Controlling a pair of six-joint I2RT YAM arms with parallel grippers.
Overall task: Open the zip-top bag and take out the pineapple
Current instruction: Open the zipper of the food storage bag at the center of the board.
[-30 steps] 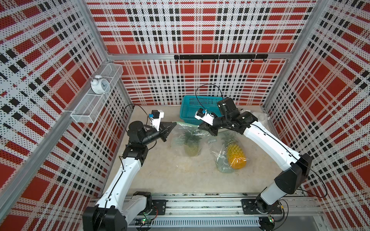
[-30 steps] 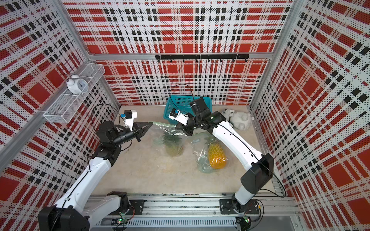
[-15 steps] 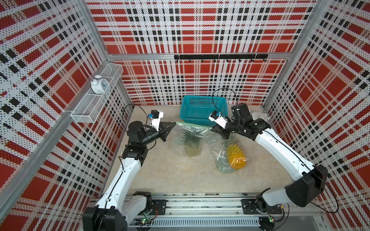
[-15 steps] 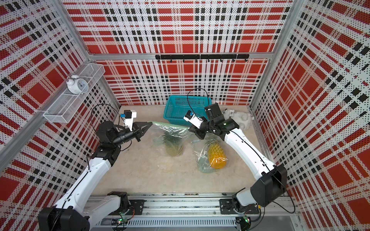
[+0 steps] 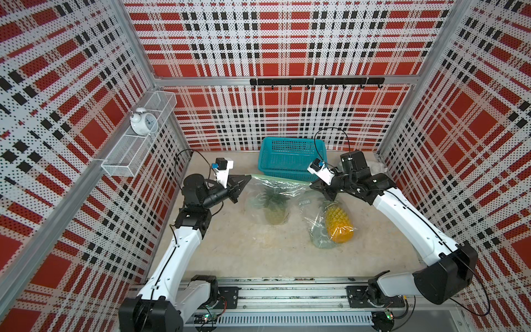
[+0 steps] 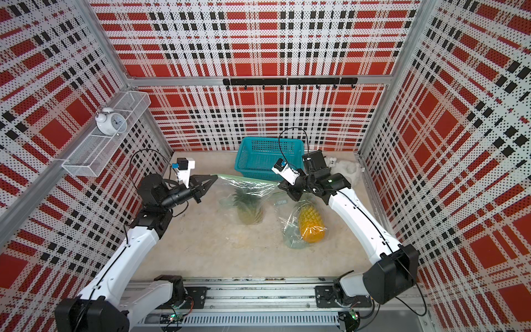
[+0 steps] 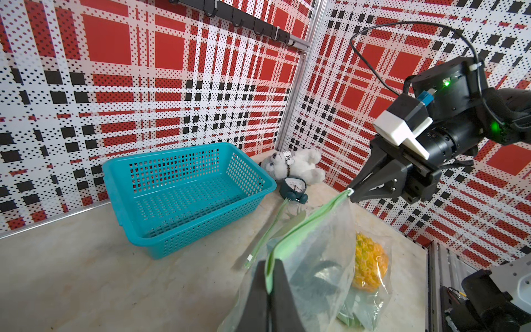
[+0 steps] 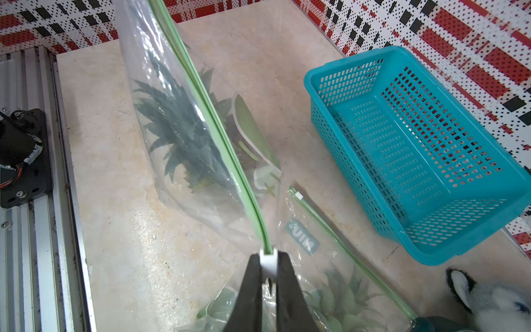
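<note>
Perforated panels (image 5: 287, 43) printed in red, black and white plaid wall three sides. Tabletop (image 5: 230, 244) is beige, marbled and scuffed. A black hook rail (image 5: 316, 82) runs along the 12 o'clock wall. A white wire shelf (image 5: 126, 161) on the 9 o'clock wall carries a white twin-bell alarm clock (image 5: 142, 123).

Teal slotted plastic basket (image 5: 290, 172) sits at 12 o'clock. A white plush (image 7: 298, 166) and a small dark dial clock (image 7: 293, 188) sit in the 1 o'clock corner.

The bag (image 5: 275, 186) is clear, crinkled film, mid-table just short of the basket. Its green zip strip (image 8: 218, 129) is stretched between both grippers.
- Left gripper (image 5: 248, 179): pinched narrow on the strip's 9 o'clock end.
- Right gripper (image 5: 312, 186): pinched narrow on the white slider (image 8: 268, 258) at the 3 o'clock end.
- The strip's two tracks lie close together. Sealed or parted, cannot tell.

The pineapple (image 5: 274, 212) hangs inside the bag, spiky dark-green crown uppermost, body dulled by the film.

A second bag (image 5: 319, 227) lies flat at 3 o'clock of the first, holding a yellow-orange knobbly second pineapple (image 5: 339, 224). It bears a pale-blue printed label (image 8: 301, 238), whose letters show reversed and are not surely readable.
</note>
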